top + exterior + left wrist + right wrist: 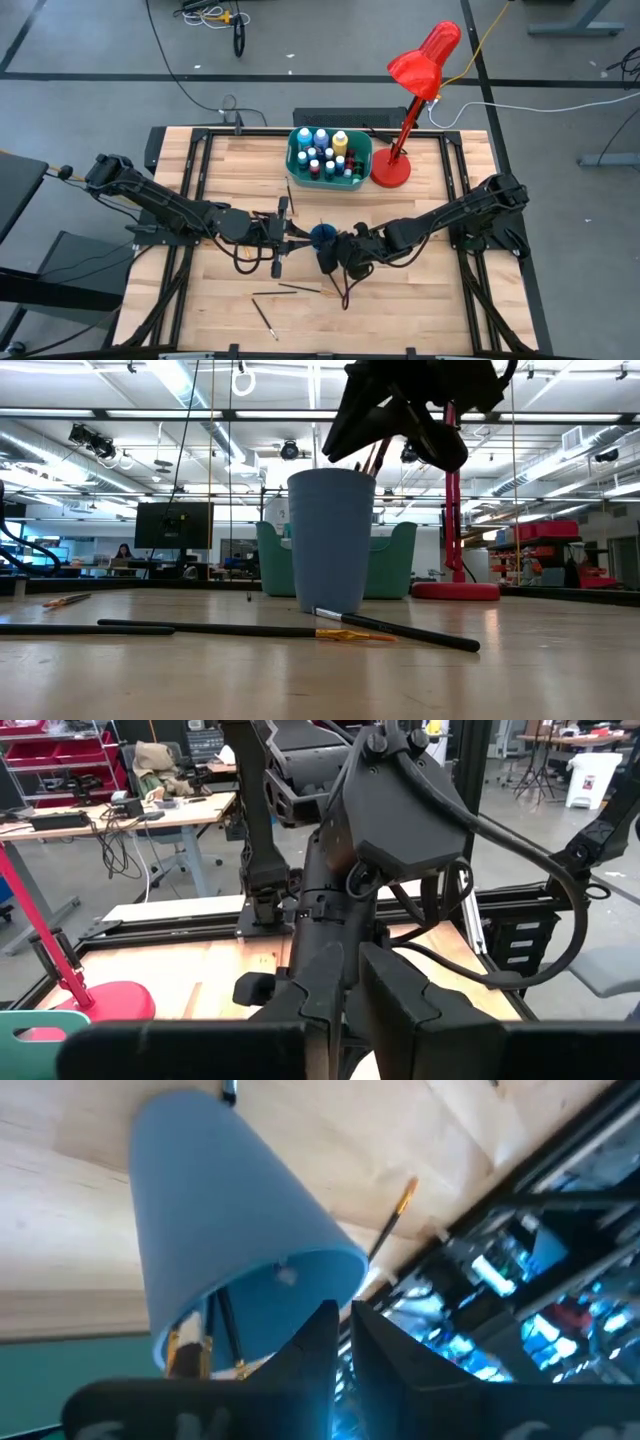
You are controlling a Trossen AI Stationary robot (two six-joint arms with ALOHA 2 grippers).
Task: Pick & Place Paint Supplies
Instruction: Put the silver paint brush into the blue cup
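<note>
A blue cup (322,237) (330,540) (230,1230) stands upright at the table's middle, with several paintbrushes (375,457) (215,1330) leaning inside it. Small paint bottles (325,152) stand in the teal tub (296,160) at the far edge. Loose brushes (300,288) (395,630) lie flat on the wood near the cup. My right gripper (337,250) (395,420) (345,1345) hangs shut just above the cup's rim, on its right near side. My left gripper (297,237) (345,1010) is slightly open, held above the table left of the cup and facing the right arm.
A red desk lamp (392,170) stands right of the tub, its base (455,590) on the wood. More brushes lie near the front edge (265,315), by the tub (290,196) and far left in the low view (65,600). Bare wood shows at both sides.
</note>
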